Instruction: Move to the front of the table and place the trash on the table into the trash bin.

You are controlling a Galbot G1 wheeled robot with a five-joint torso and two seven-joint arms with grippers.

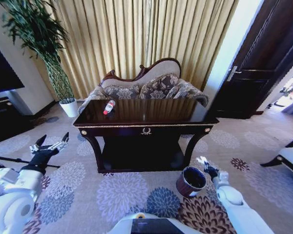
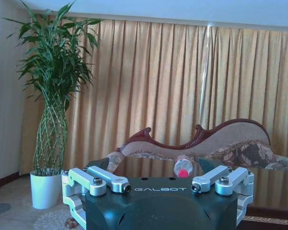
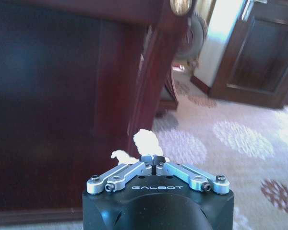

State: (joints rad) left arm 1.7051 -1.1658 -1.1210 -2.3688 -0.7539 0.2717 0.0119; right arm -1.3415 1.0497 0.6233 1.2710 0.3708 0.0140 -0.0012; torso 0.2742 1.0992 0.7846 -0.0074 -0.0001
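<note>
A clear plastic bottle [image 1: 109, 107] with a red cap lies on the left part of the dark glossy table [image 1: 156, 111]. My left gripper [image 1: 51, 146] hangs open off the table's left end, higher than the top. In the left wrist view the bottle [image 2: 183, 167] lies beyond the open left gripper [image 2: 160, 188]. The round reddish-brown trash bin [image 1: 183, 187] stands on the carpet by the table's front right leg. My right gripper [image 1: 205, 165] sits low, just right of the bin's rim. It is shut on a crumpled white paper wad [image 3: 145, 142], facing the table leg [image 3: 153, 67].
A patterned sofa [image 1: 151, 87] stands behind the table, before gold curtains. A tall plant in a white pot [image 1: 68, 107] is at the back left, with a black TV stand [image 1: 5, 117] further left. A dark door [image 1: 263, 63] and a chair edge [image 1: 288, 158] are on the right.
</note>
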